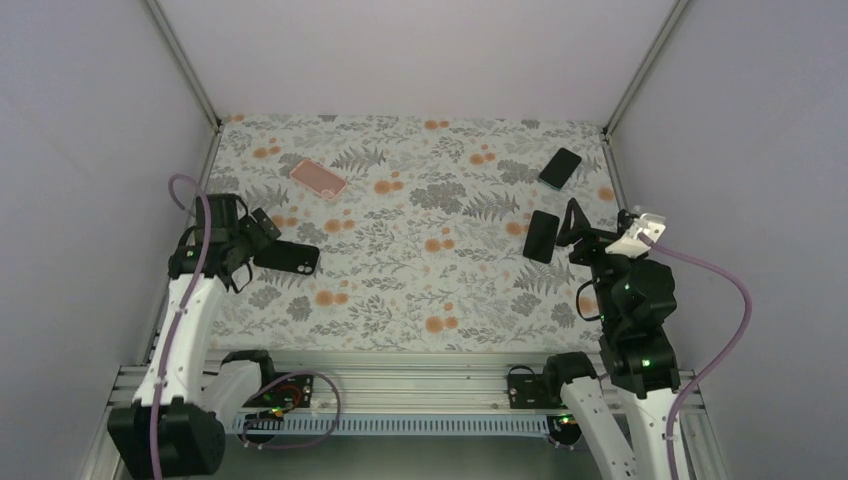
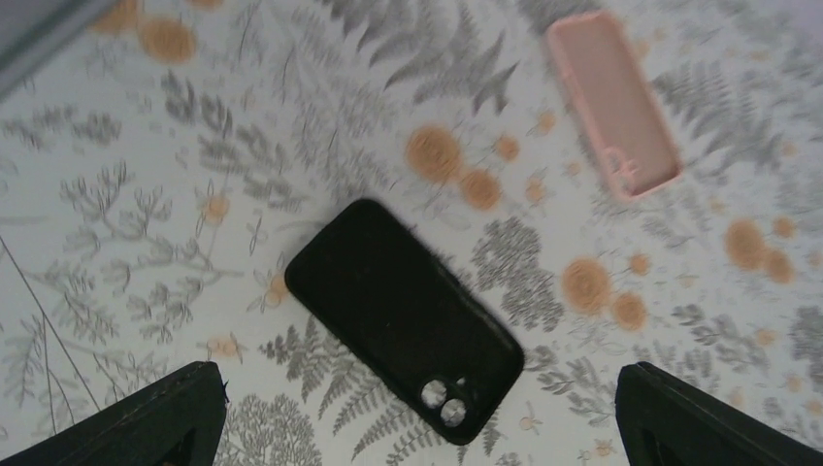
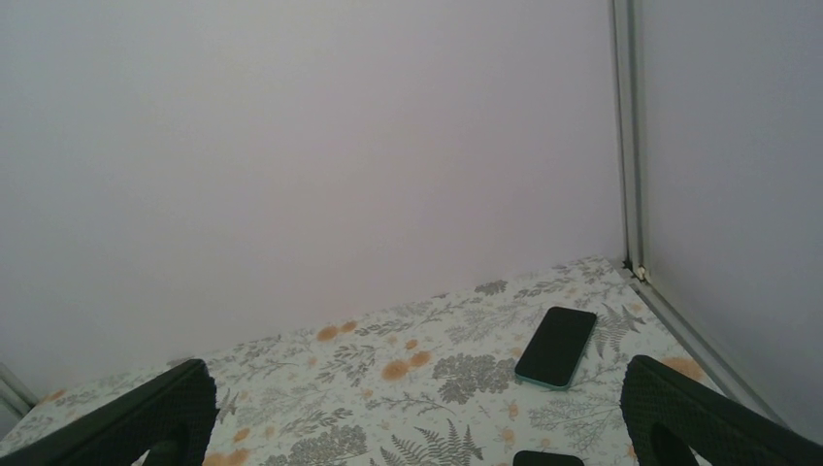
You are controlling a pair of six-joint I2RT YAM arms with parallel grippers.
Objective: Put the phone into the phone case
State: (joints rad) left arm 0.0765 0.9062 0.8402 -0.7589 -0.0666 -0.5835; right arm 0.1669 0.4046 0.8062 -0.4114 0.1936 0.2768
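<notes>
The left hand (image 1: 262, 236) is seen released, its fingers spread wide with nothing between them. It is held right above the black case (image 1: 287, 257), over that case's left end as the top view gives it. The right hand (image 1: 592, 236) is likewise released and empty, and is placed well to the right of the black case, across the flowered worktop (image 1: 420, 290).

Two phones are shown by the top view, both far to the right of the black case. The near phone (image 1: 541, 236) lies just beside the right hand's fingers, and the far phone (image 1: 560, 168) lies further back, by the corner. A pink case (image 1: 318, 179) is laid behind the black case and slightly to its right, apart from it.

Detail lost from above is supplied by the left wrist view. There the black case (image 2: 403, 316) is seen flat and diagonal, with two pale camera rounds at its lower end. The pink case (image 2: 612, 102) is shown hollow side up, its cut-out at the nearer end. The phones are left to the other two views.

In the right wrist view the far phone (image 3: 556, 347) is seen screen up, dark, with a light teal edge. Only a sliver of the near phone (image 3: 548, 457) is caught at the bottom edge. The cases are not covered by this view.
</notes>
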